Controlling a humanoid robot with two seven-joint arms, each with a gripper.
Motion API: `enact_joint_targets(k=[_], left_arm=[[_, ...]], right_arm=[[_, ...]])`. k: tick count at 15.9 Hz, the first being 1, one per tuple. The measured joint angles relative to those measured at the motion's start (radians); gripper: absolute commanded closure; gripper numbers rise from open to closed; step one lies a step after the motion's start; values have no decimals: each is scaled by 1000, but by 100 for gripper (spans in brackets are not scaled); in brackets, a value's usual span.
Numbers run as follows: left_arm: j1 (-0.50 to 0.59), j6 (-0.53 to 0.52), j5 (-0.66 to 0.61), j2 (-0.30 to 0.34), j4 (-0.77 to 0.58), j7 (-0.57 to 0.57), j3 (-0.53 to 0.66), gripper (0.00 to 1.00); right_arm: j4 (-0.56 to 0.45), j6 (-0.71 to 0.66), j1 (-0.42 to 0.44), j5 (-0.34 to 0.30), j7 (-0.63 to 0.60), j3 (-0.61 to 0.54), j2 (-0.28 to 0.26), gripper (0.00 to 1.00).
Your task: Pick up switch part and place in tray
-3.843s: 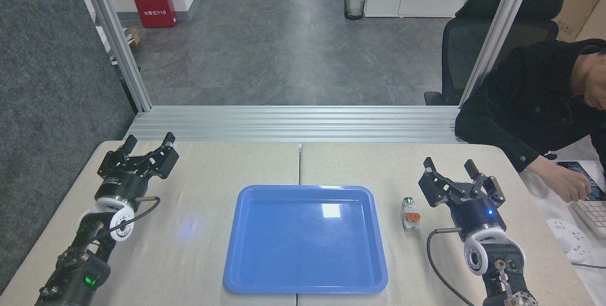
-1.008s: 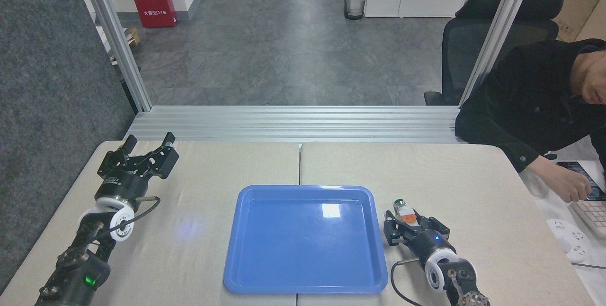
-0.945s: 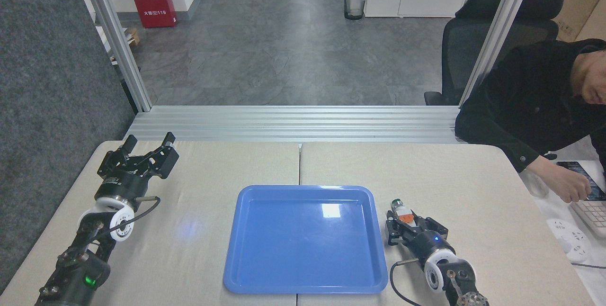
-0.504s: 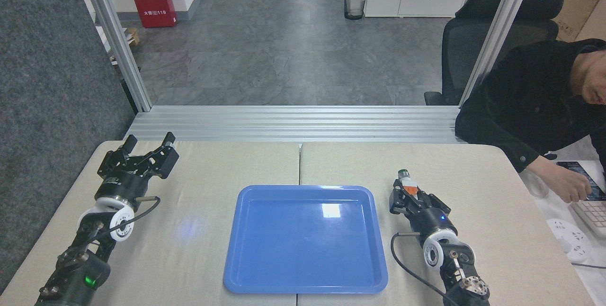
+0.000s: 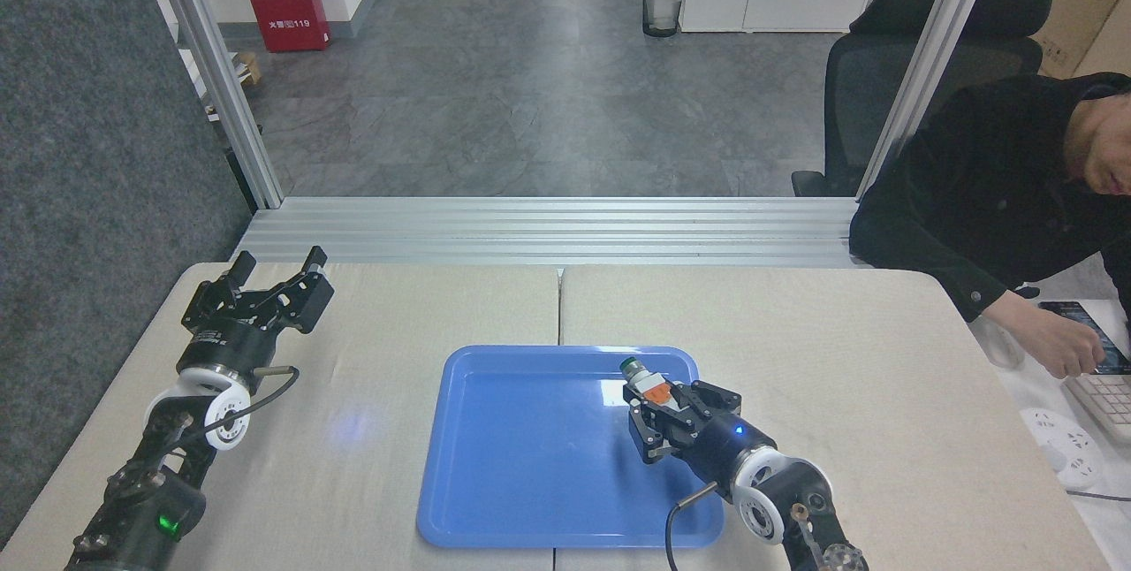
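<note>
R gripper point(image 5: 658, 407) clamped on small push-button switch part point(image 5: 648, 385), white blocky body w/ orange-red middle and dark green round cap, silver ring. Part sits over right-rear area of large shallow glossy blue plastic tray point(image 5: 495, 500), cap pointing away from robot; can't tell if it touches tray floor. R arm reaches in across tray's right rim. L gripper point(image 5: 276, 266) spread wide, holding nothing, high above beige tabletop point(image 5: 371, 315) well left of tray. Person in black sleeve point(image 5: 963, 226) at far right edge.
</note>
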Motion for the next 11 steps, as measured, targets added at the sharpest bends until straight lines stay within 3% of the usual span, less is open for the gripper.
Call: enact_joint_targets(k=[2, 5, 9, 11], left_arm=[[0, 0, 0, 0, 0, 0, 0, 0], [0, 0, 0, 0, 0, 0, 0, 0], [0, 0, 0, 0, 0, 0, 0, 0], [0, 0, 0, 0, 0, 0, 0, 0]], right_arm=[[-2, 60, 14, 47, 9, 16, 9, 0], [-1, 123, 25, 49, -50, 35, 20, 0], [2, 303, -11, -126, -247, 40, 34, 0], [13, 349, -57, -177, -312, 17, 26, 0]])
